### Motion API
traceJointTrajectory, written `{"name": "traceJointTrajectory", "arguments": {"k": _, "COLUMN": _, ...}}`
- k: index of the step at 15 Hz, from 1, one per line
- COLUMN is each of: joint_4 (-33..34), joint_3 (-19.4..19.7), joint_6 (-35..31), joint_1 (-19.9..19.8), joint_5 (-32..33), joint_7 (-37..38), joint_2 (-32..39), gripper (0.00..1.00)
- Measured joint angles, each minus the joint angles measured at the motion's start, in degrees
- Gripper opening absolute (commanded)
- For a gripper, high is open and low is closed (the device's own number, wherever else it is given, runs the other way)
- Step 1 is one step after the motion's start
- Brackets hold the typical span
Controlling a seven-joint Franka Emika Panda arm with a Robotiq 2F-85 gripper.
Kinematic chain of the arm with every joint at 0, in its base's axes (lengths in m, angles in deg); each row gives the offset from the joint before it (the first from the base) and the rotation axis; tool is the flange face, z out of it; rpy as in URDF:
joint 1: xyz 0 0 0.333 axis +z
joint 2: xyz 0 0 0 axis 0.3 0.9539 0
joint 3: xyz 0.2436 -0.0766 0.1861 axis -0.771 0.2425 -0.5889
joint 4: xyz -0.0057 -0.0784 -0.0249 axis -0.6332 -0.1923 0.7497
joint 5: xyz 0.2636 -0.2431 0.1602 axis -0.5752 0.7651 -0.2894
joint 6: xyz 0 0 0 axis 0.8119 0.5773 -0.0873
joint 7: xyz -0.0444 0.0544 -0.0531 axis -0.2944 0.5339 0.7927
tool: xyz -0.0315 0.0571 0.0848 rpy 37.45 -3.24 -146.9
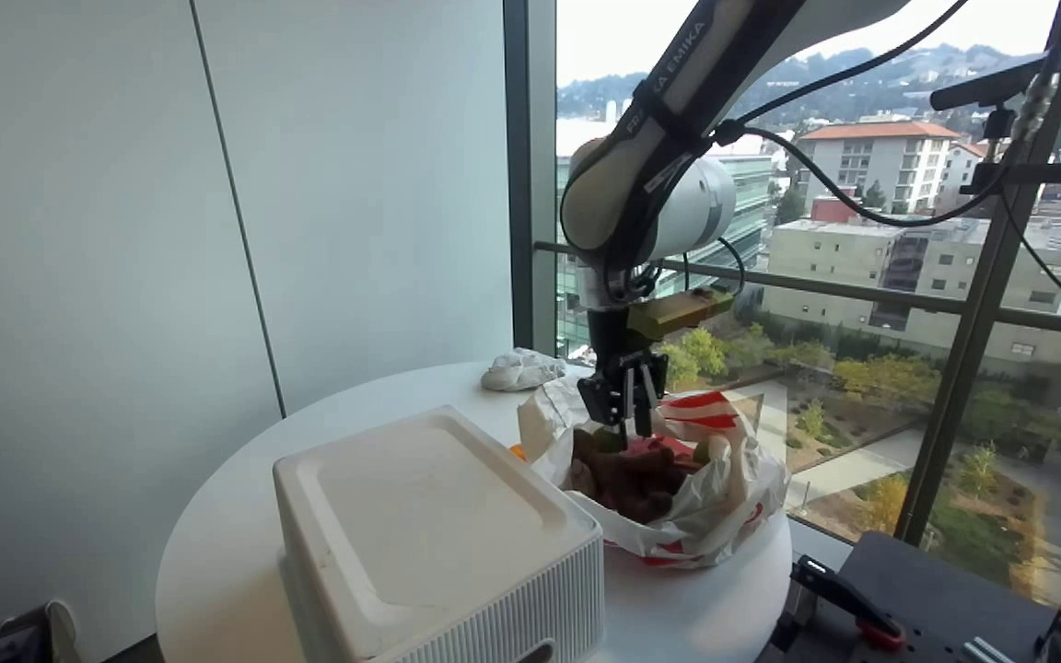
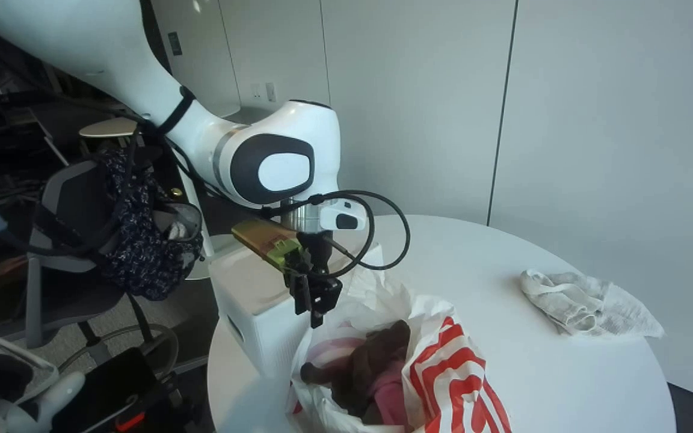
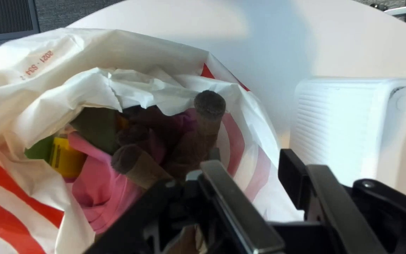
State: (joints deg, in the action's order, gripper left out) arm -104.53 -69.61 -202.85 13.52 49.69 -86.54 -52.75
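My gripper (image 1: 634,431) is open and empty over the mouth of a plastic bag; it also shows in an exterior view (image 2: 310,316) and in the wrist view (image 3: 251,165). The white bag with red stripes (image 2: 458,361) stands open on the table; its crumpled rim crosses the wrist view (image 3: 129,84). Inside lie brown stuffed limbs with dark ends (image 3: 208,106), seemingly a soft toy. Beside them are pink cloth (image 3: 99,183), a yellow item (image 3: 67,158) and something green (image 3: 95,127). The bag's wall shows between the fingers in the wrist view; whether a finger touches it I cannot tell.
A white box with ribbed sides (image 1: 438,516) stands beside the bag; it also shows in the wrist view (image 3: 333,130). A crumpled whitish cloth (image 2: 587,304) lies on the round white table (image 2: 473,252). A window (image 1: 871,276) and a wall (image 1: 383,184) stand behind the table.
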Motion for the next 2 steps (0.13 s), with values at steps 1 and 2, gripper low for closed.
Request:
{"name": "traceJointTrajectory", "arguments": {"k": 1, "joint_4": -0.09, "joint_3": 0.21, "joint_6": 0.11, "joint_1": 0.14, "joint_5": 2.08, "joint_7": 2.75, "joint_2": -0.78, "gripper": 0.86}}
{"name": "traceJointTrajectory", "arguments": {"k": 2, "joint_4": -0.18, "joint_3": 0.35, "joint_6": 0.17, "joint_1": 0.20, "joint_5": 3.55, "joint_7": 5.09, "joint_2": -1.49, "gripper": 0.95}}
